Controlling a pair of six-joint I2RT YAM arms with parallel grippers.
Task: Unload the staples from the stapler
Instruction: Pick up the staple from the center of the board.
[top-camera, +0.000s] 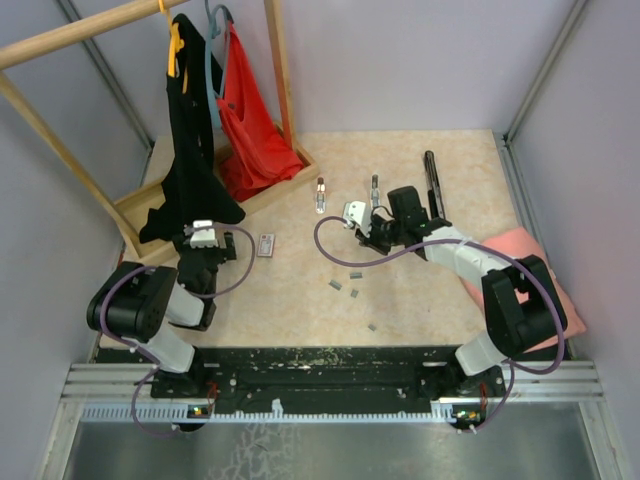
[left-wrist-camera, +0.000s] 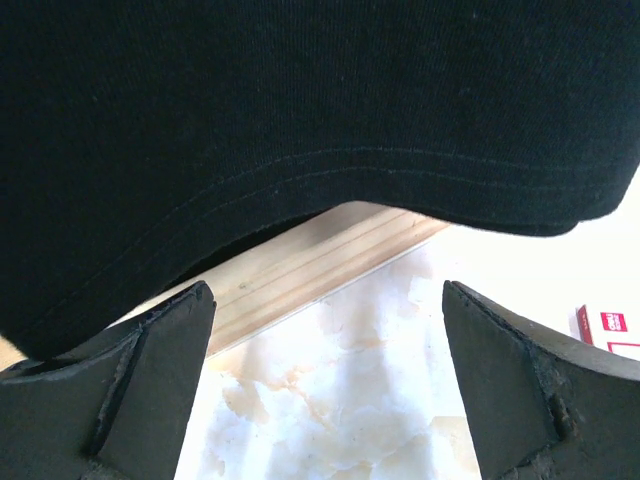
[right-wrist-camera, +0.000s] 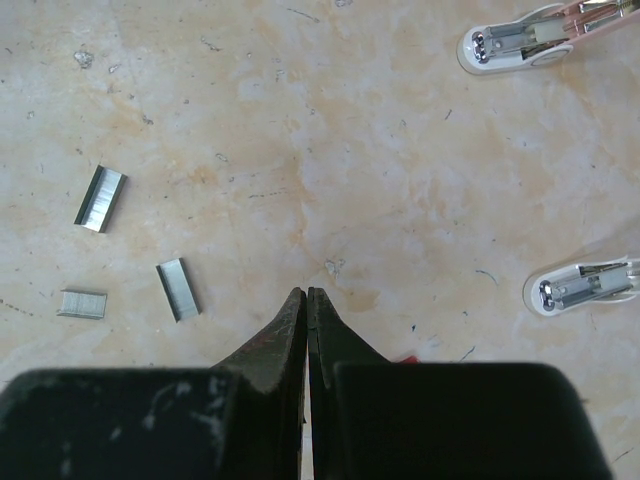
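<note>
The slim black stapler (top-camera: 432, 186) lies on the table at the back right, just beyond my right wrist. Loose strips of staples (top-camera: 345, 288) lie on the table in front of my right gripper (top-camera: 362, 237). In the right wrist view, the staples (right-wrist-camera: 178, 290) lie to the left of my right gripper (right-wrist-camera: 307, 293), which is shut with nothing between its fingers. My left gripper (left-wrist-camera: 328, 292) is open and empty, right under the hem of a hanging black garment (left-wrist-camera: 300, 100). In the top view my left gripper (top-camera: 203, 228) is at the far left, away from the stapler.
Two small silvery clip-like pieces (right-wrist-camera: 520, 42) (right-wrist-camera: 585, 285) lie to the right of my right gripper. A red-and-white box (top-camera: 266, 245) lies near my left arm. A wooden rack (top-camera: 140, 205) holds the black garment and a red one (top-camera: 250, 130). A pink cloth (top-camera: 545, 285) lies at the right edge.
</note>
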